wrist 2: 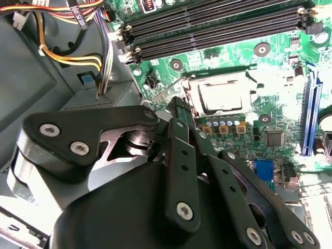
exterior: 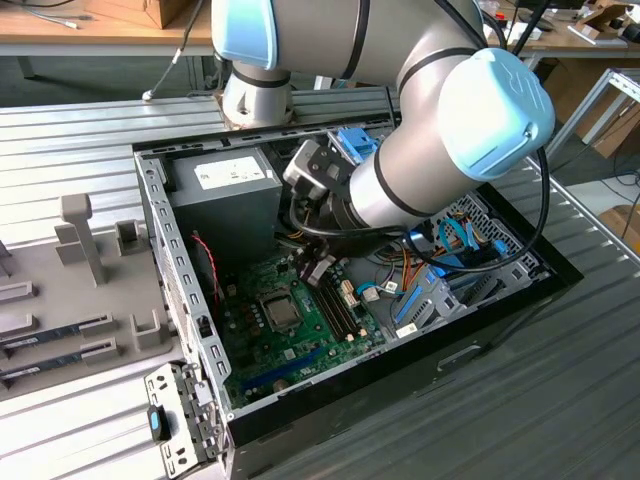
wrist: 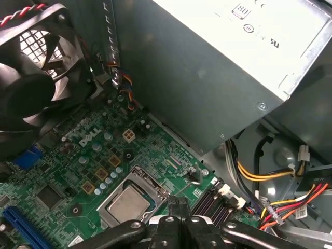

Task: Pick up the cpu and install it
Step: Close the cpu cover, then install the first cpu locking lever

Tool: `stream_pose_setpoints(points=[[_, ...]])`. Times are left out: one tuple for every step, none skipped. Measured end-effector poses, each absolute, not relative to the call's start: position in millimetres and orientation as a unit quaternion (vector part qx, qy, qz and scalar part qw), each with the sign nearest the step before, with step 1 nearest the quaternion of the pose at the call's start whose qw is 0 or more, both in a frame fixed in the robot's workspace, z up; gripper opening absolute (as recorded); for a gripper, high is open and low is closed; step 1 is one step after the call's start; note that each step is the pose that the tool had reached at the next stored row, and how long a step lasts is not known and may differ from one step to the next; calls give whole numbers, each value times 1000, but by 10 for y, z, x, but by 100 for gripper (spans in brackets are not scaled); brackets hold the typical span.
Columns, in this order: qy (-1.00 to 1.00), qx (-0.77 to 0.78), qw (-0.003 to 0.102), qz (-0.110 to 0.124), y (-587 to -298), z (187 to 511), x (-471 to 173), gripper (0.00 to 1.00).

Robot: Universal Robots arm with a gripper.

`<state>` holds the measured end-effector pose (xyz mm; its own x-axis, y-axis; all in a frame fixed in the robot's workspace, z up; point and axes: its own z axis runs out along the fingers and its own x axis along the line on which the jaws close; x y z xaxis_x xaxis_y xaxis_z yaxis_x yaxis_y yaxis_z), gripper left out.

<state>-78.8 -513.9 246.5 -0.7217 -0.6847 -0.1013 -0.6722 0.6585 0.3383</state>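
Inside the open computer case (exterior: 180,270), the cpu (wrist: 127,203) is sitting in its socket; my gripper (wrist: 178,206) is hovering above, fingers together, holding nothing.

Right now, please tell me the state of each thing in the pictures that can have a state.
cpu: seated in the motherboard socket, metal frame around it.
gripper: above the board, right beside the socket, fingers together, holding nothing.
computer case: side open, inside exposed.
memory slots: empty.
fan: blades look still.
power supply: mounted in the case, cables attached.
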Motion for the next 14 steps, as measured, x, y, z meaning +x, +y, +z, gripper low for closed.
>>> stream_pose_setpoints(points=[[-911, 373, 17, -179, -5126, 2465, -787, 11], [-911, 372, 18, -178, -5106, 2464, -783, 11], [-911, 372, 18, -178, -5088, 2463, -779, 11], [-911, 372, 19, -177, -5072, 2463, -769, 11], [-912, 372, 20, -174, -5050, 2462, -755, 11], [-913, 372, 24, -166, -5015, 2460, -732, 11], [-914, 372, 27, -161, -4977, 2458, -708, 11], [-915, 371, 30, -157, -4954, 2456, -693, 11], [-916, 371, 32, -151, -4931, 2453, -679, 11], [-917, 371, 35, -144, -4910, 2451, -664, 11], [-918, 371, 38, -137, -4890, 2449, -647, 11], [-919, 370, 41, -131, -4870, 2447, -632, 11], [-920, 370, 44, -124, -4851, 2447, -619, 11], [-921, 369, 48, -113, -4811, 2446, -592, 11]])
